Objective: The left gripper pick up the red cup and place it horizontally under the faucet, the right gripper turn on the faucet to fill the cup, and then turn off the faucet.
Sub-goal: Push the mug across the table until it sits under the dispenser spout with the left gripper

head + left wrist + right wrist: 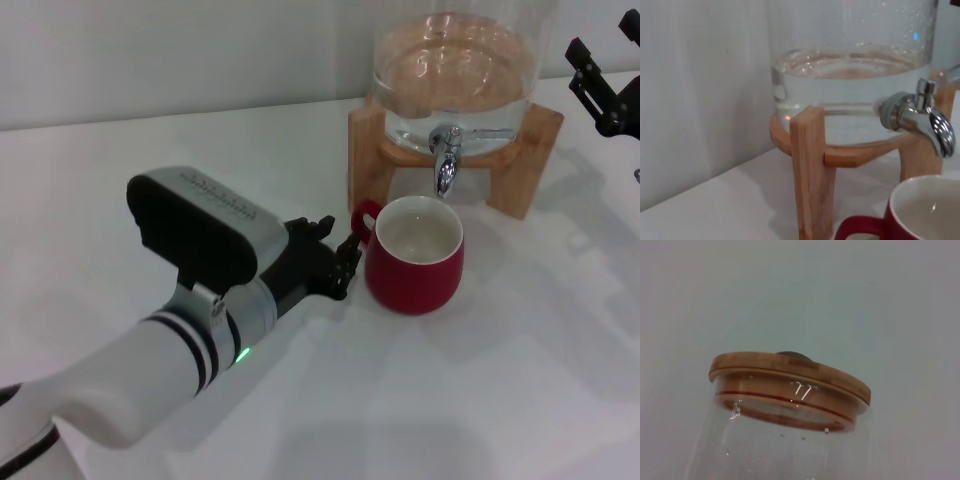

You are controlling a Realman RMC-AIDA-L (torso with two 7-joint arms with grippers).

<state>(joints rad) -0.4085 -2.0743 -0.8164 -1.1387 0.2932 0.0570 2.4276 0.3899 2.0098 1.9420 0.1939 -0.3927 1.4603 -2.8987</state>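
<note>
Red cup (414, 257), squat ceramic, stood upright on white bench (500, 400) under chrome faucet (446, 160). Your left gripper (338, 258) sat at its handle, jaws spread. Placing looked done; next, right gripper (603, 92), jaws part open, must reach the lever.

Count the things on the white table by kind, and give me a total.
Red cup: 1
Glass water dispenser with chrome faucet: 1
Wooden stand: 1
Wooden lid: 1
Total: 4
</note>
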